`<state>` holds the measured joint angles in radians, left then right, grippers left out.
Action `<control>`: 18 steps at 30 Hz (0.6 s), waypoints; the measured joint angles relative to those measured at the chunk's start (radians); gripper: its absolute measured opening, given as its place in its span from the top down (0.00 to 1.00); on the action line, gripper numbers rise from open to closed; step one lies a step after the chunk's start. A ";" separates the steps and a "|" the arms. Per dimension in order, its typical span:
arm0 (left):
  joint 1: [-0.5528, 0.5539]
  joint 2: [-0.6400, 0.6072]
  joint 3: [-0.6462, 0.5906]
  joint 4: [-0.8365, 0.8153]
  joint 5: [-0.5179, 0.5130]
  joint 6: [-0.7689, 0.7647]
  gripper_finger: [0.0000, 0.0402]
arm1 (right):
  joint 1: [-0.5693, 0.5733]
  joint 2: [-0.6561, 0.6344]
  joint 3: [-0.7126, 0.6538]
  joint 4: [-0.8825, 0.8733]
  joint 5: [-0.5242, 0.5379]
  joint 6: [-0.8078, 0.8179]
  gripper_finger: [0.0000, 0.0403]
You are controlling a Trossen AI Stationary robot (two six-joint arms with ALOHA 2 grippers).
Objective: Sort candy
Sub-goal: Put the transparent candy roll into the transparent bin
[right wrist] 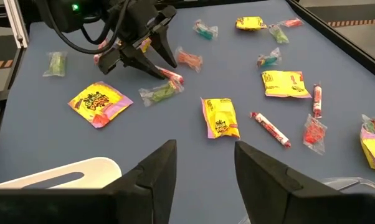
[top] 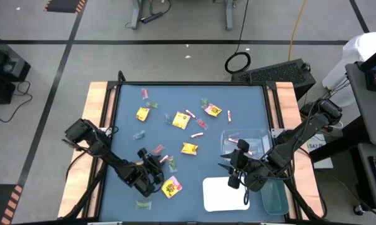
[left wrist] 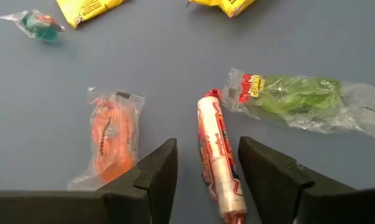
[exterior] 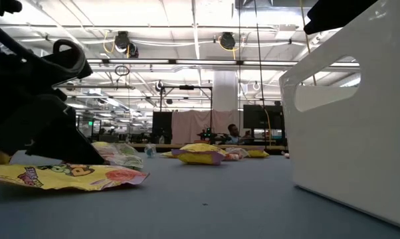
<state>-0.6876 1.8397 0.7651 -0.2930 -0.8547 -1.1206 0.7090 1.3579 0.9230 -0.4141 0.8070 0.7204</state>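
Pink-red candy stick lies between our left gripper and its parted jaws at the frame's bottom centre, so we should lower squarely and close gently, keeping the neighbouring wrappers clear.

A blue-grey table carries scattered candy and trays.

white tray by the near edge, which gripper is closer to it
Right. The right gripper hangs just above the white tray's far edge; the left gripper is off to its left, jaws open around a pink roll candy.
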 joint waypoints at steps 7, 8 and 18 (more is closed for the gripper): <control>-0.003 -0.002 -0.029 0.012 0.009 0.004 0.59 | 0.000 0.000 0.000 0.008 0.000 0.000 0.63; -0.006 -0.002 -0.032 0.014 0.011 0.004 0.62 | 0.000 0.000 0.000 0.008 0.000 0.000 0.63; -0.011 0.000 -0.053 0.098 0.010 0.141 0.90 | 0.000 0.000 0.000 0.064 -0.001 -0.030 0.63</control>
<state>-0.6991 1.8395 0.7125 -0.1947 -0.8450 -0.9793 0.7089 1.3579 0.9227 -0.3502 0.8062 0.6905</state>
